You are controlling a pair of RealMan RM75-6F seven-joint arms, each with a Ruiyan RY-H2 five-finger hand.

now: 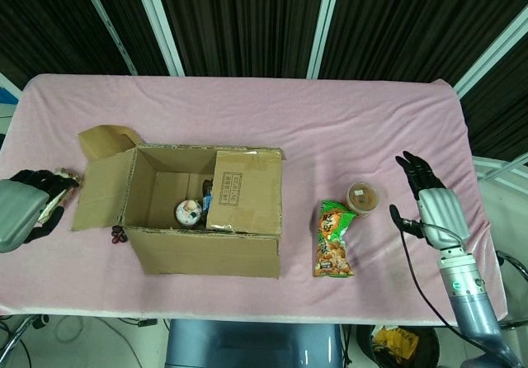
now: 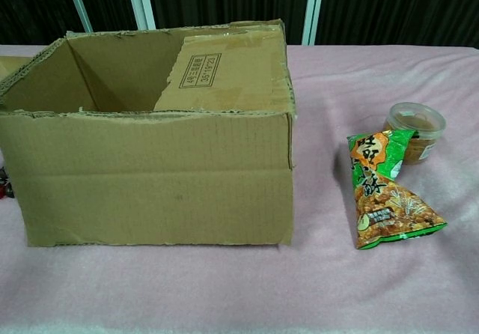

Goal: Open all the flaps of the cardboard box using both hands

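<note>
Cardboard box [image 1: 206, 219] mid-table: its left flap [image 1: 103, 191] is folded out, right flap [image 1: 245, 191] folded in, my left hand [image 1: 25, 211] empty beside the box, right hand [image 1: 429, 207] spread, empty.

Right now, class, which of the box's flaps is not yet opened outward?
The right-side flap, the one with the printed label: it lies folded inward over the cardboard box. The left-side flap is spread outward onto the table.
</note>
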